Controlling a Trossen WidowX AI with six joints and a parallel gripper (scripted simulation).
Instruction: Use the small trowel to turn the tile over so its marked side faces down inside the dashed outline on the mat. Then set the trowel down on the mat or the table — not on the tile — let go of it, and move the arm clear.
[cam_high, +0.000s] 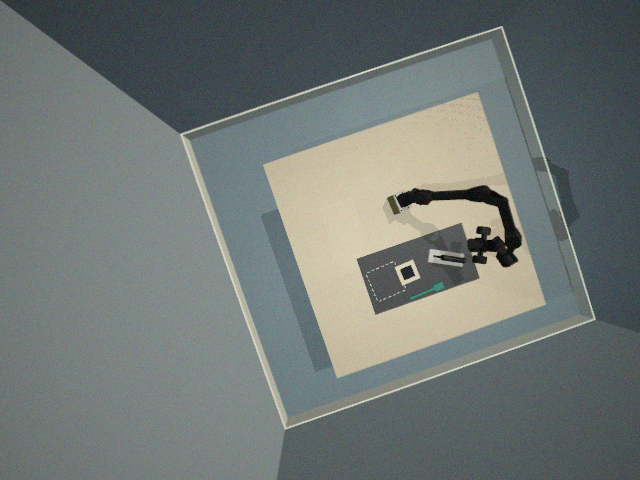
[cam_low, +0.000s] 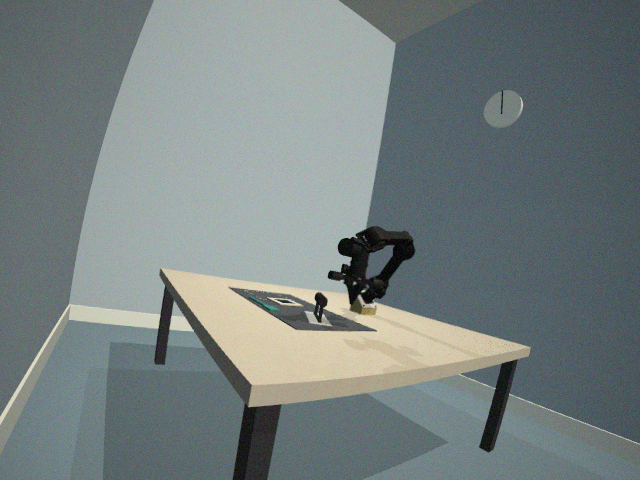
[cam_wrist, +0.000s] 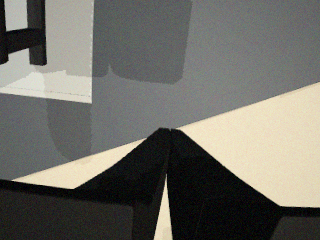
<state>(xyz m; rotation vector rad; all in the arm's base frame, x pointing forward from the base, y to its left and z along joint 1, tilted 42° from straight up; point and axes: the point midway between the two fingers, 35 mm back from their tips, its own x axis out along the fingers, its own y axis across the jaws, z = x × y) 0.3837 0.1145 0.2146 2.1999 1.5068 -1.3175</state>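
Observation:
The tile (cam_high: 408, 272) (cam_low: 283, 301), white with a dark square facing up, sits beside the right end of the dashed outline (cam_high: 378, 301) on the dark mat (cam_high: 392, 255) (cam_wrist: 240, 50). The trowel (cam_high: 433, 253) (cam_low: 321, 299) (cam_wrist: 70, 45) has a white plate and a raised black handle; it rests on the mat to the tile's right in the top view. My gripper (cam_high: 469, 244) (cam_low: 352, 301) (cam_wrist: 168, 139) is shut and empty. It hangs in the air near the mat's edge beside the trowel, touching nothing.
A green flat tool (cam_high: 426, 291) (cam_low: 264, 305) with a thin handle lies along the mat's long edge. The arm's yellowish base block (cam_high: 393, 205) (cam_low: 363, 308) stands on the table (cam_high: 330, 206) (cam_low: 248, 356), beyond the mat's opposite long side.

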